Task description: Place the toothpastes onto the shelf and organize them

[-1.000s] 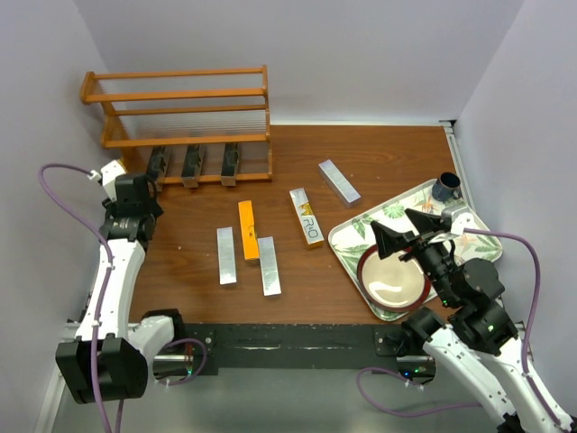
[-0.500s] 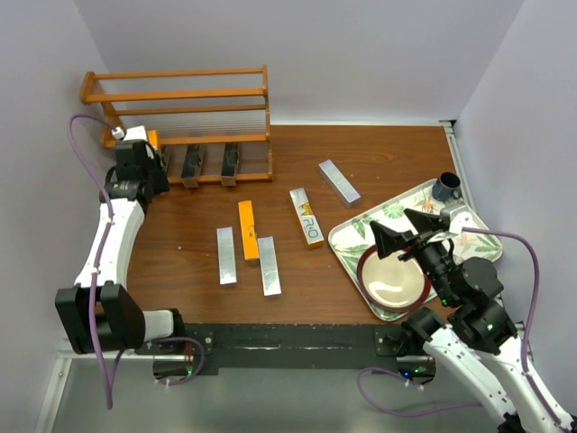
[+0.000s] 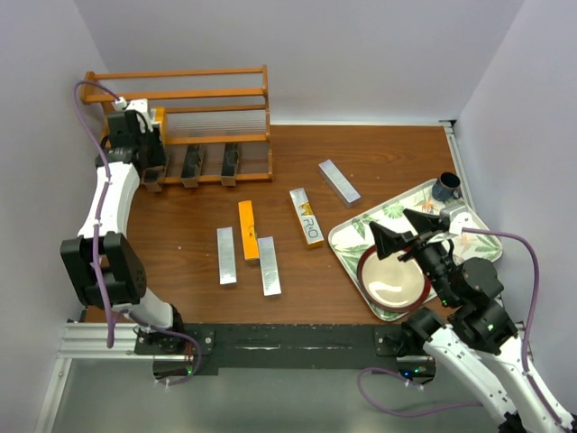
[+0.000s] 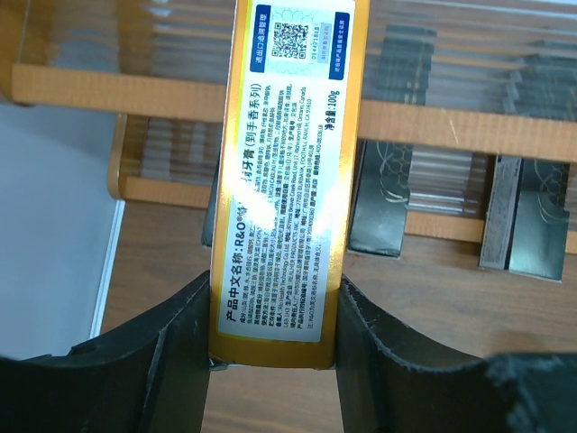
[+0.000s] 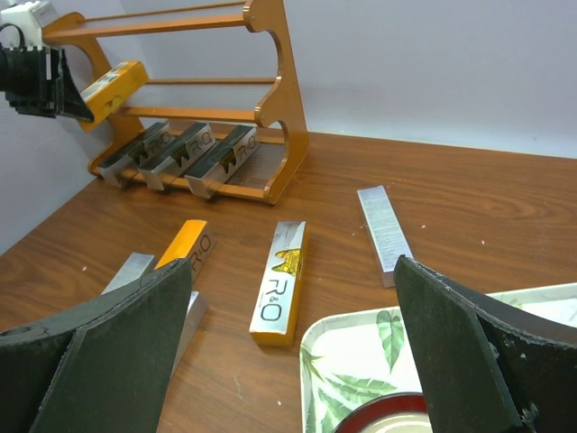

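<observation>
My left gripper [image 3: 142, 126] is shut on a gold-orange toothpaste carton [image 4: 284, 162] and holds it at the left end of the shelf's [image 3: 194, 94] middle tier; the carton also shows in the top view [image 3: 159, 116]. Three black cartons [image 3: 191, 164] lie on the bottom tier. On the table lie three silver cartons [image 3: 225, 255] [image 3: 269, 265] [image 3: 339, 182], an orange carton [image 3: 247, 230] and a gold-and-white carton [image 3: 306, 216]. My right gripper [image 3: 407, 233] is open and empty above the tray, well apart from the cartons.
A leaf-patterned tray [image 3: 353, 233] at the right holds a red-rimmed bowl [image 3: 394, 280] and a dark blue cup [image 3: 445, 188]. White walls close in the left, back and right sides of the table.
My left arm has swung from the table's left side up to the shelf, bringing the gold-orange carton to the middle tier. The right arm has not moved.
</observation>
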Controlling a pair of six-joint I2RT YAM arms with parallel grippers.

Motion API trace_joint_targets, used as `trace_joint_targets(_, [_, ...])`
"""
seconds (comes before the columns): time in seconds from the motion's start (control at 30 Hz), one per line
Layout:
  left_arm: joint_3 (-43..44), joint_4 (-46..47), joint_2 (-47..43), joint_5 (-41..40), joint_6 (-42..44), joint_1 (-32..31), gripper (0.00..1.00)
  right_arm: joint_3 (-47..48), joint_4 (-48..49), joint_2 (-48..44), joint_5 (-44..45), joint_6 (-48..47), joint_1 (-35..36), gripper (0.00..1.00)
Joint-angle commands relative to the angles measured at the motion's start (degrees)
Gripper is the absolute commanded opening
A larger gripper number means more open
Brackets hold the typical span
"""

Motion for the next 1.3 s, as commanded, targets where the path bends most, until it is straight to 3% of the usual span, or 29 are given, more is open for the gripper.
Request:
trace_joint_targets(0.0, [5.9,4.2,2.1,1.3,3.6,1.2,0.43,1.0,1.4,-0.1,-0.3,0.4,0.4,0.99])
trace_joint_targets(0.5, [15.6,3.6,12.5,2.4,6.1,2.7,0.44,1.2,1.0,1.1,0.0,0.3,0.4,0.99])
trace_joint_targets(0.83, [18.4,3.8,14.9,4.8,5.7,4.1,0.46,1.2,1.0,1.9,0.0,0.2,0.4,0.99])
trace_joint_targets(1.27, [16.5,3.4,14.8,4.5,5.7,4.3,0.68,1.2,1.0,2.1,-0.3,0.2,0.5,0.99])
